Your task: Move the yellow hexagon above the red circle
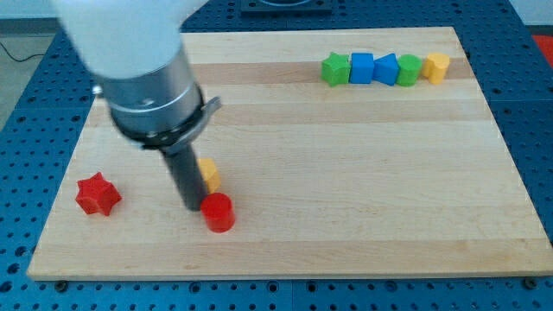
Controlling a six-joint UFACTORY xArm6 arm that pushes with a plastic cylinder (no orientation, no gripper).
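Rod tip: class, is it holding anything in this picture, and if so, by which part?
Nothing is held: my tip cannot grasp. It stands beside the red circle, at its left, with the yellow block partly hidden behind the rod.

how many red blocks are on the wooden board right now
2. The red star block lies near the view's left edge; the red circle block sits near the bottom, just right of my tip. The arm could hide another.
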